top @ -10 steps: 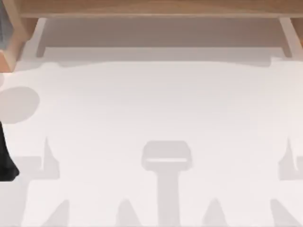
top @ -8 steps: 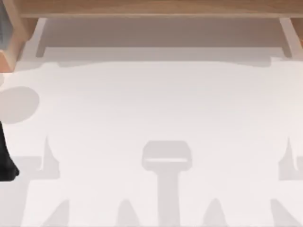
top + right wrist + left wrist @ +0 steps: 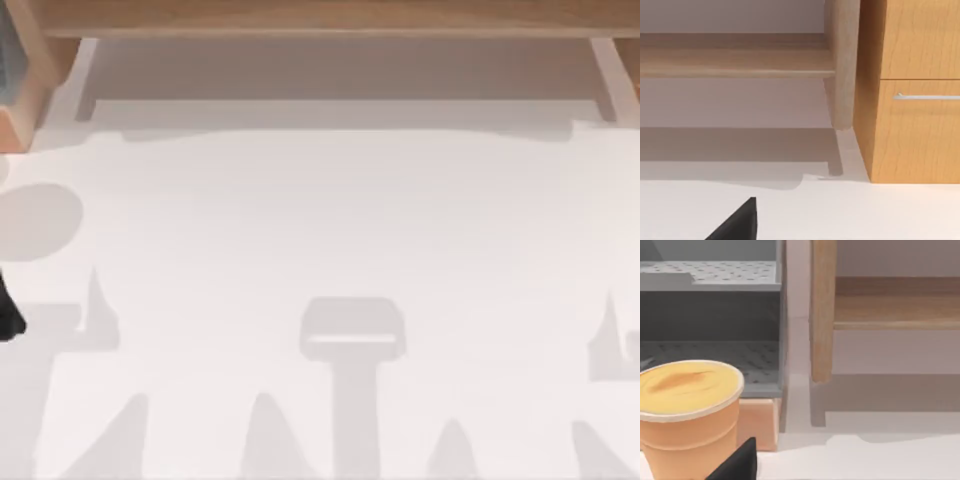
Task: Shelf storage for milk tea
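Milk tea (image 3: 687,415) seemingly beside left fingers (image 3: 737,465)

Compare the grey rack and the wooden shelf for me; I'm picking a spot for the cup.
The grey rack has dotted tiers and stands directly behind the milk tea; the wooden shelf has a plain light-brown board on a pale upright and stands off to the side. Both have open tiers.

No writing, label or number can be read anywhere here. The tan-orange paper cup of milk tea (image 3: 687,415) is plain. So is the light-brown wooden shelf (image 3: 320,18).
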You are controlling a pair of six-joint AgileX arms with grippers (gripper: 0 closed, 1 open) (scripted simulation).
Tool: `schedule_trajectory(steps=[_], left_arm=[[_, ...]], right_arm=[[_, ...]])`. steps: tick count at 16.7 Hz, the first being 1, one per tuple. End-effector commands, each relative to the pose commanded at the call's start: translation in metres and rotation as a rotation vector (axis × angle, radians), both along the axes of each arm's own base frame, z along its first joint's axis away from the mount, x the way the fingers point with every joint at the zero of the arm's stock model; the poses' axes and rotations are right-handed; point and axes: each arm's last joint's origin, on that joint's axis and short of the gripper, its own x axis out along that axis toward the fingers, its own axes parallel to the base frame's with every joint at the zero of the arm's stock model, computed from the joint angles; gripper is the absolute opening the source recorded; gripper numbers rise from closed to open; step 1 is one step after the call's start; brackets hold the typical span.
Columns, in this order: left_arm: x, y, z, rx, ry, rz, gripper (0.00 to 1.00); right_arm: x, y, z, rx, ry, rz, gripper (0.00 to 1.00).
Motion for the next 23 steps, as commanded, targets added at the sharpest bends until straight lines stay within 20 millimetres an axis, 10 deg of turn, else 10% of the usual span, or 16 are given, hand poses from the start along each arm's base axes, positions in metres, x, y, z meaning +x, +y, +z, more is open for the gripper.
schedule_trajectory(steps=[11, 23], left_arm=[[0.093, 0.08, -0.035, -0.011, 0.074, -0.012, 1.0], [0.102, 0.124, -0.094, -0.011, 0.085, -0.015, 1.0]], right_arm=[[0.0, 0.0, 0.0, 0.0, 0.0, 0.0, 1.0], [0.0, 0.0, 0.0, 0.0, 0.0, 0.0, 1.0]])
